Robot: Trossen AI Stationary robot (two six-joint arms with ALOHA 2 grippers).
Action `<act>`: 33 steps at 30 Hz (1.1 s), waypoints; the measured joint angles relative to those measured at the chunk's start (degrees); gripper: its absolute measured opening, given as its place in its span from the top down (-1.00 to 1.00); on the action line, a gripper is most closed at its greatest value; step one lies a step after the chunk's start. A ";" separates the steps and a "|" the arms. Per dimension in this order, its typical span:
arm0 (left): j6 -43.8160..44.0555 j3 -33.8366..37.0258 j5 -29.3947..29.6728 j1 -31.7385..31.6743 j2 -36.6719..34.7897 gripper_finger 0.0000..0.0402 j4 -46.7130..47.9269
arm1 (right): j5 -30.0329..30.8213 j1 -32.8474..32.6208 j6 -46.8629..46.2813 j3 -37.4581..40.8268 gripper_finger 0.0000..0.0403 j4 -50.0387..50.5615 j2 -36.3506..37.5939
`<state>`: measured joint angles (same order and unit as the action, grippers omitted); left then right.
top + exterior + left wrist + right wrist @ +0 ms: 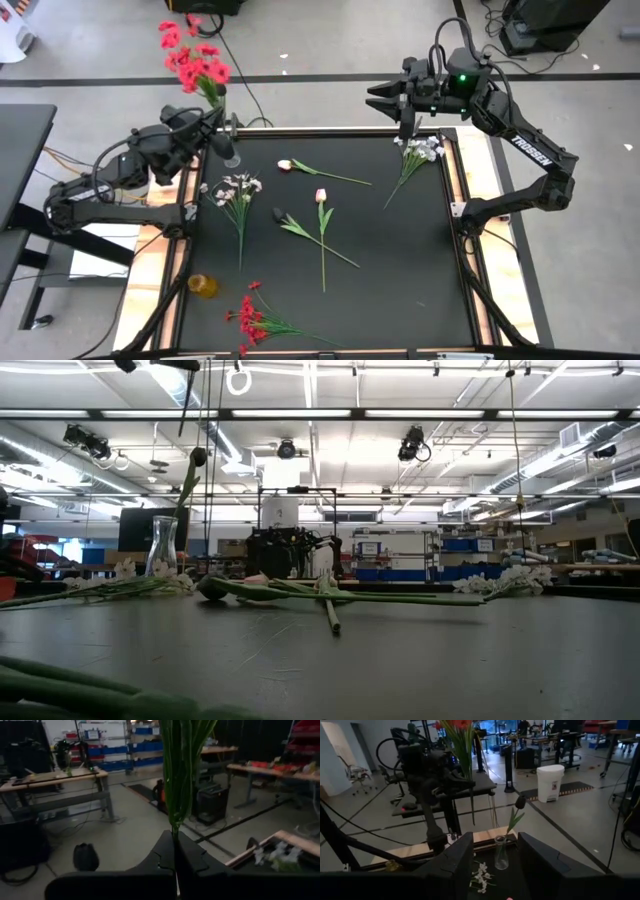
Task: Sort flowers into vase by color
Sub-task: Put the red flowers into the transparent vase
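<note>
Stems [181, 775] clamped in left pincer [175, 851].

Matt black table [400, 260]; clear glass vase [501, 853].

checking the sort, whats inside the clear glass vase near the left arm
The clear glass vase holds one dark-budded stem. The left gripper holds the red flower spray above it, not inside.
</note>
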<state>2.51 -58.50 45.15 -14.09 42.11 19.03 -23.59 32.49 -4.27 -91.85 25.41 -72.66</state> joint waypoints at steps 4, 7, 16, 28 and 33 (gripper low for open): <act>1.19 0.00 1.32 -0.01 -1.43 1.00 4.76 | 0.00 0.00 0.00 0.00 0.20 0.00 0.00; 1.08 0.02 1.67 -0.91 -2.95 1.00 7.52 | -0.01 0.00 -0.02 0.00 0.20 0.00 -0.02; 2.64 10.41 -2.63 -5.44 -12.97 1.00 5.34 | -0.02 0.00 -0.02 0.00 0.20 0.00 -0.02; -10.56 26.39 -5.25 -7.15 -19.39 1.00 -14.40 | -0.03 0.00 -0.04 0.00 0.20 0.00 -0.02; -8.31 30.43 -4.95 -13.50 -19.25 0.99 -20.87 | -0.04 0.00 -0.04 0.00 0.20 0.00 -0.02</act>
<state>-5.80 -28.07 40.21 -27.59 22.86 -1.84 -23.64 32.49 -4.32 -91.85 25.41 -72.69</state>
